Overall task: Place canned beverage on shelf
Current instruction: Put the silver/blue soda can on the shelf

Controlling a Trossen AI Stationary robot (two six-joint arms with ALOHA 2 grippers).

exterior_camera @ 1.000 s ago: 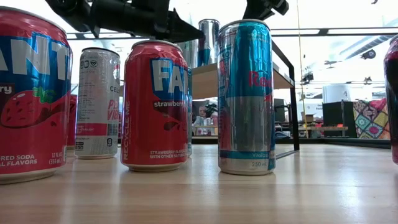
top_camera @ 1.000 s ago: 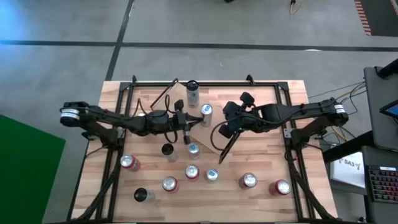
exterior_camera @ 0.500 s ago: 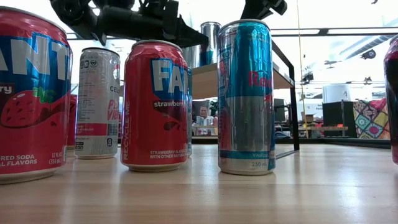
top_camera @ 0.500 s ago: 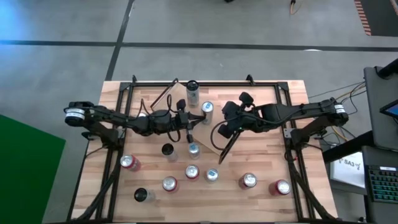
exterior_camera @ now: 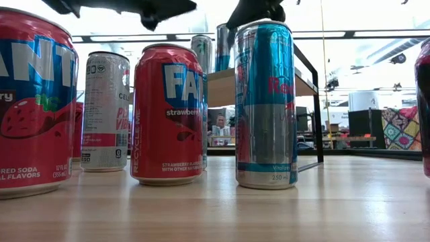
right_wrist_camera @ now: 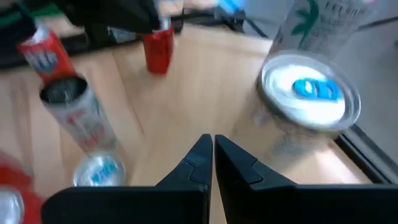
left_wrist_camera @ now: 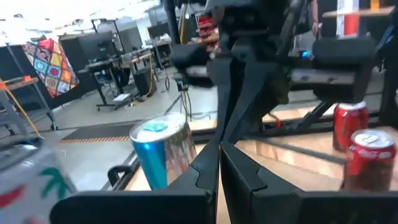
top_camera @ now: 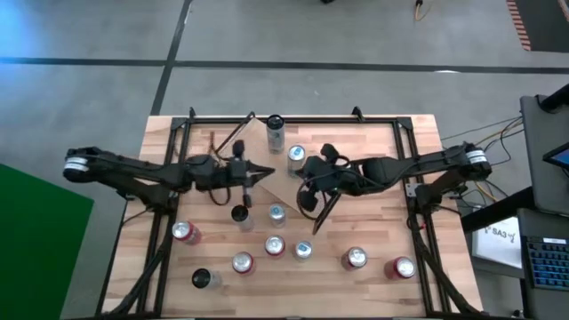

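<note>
The shelf is a light-wood plank with black end frames, set slantwise at the table's middle; the low view shows its plank edge. On its far part stand a blue can with a pale top and a taller can. My left gripper hovers shut over the shelf's left part, pointing level at the right arm. My right gripper is shut just right of it, tipped down, beside the blue can. Neither touches a can.
Several cans stand on the near half of the table: red ones, a dark-topped one, a silver one and a tall blue one. The black arm frames flank the table's left and right sides.
My left gripper has drawn back toward the table's left edge and risen, staying shut and level. My right gripper has moved toward the left, closer to the blue can on the shelf, and tipped its fingers downward. The cans have kept their places.
</note>
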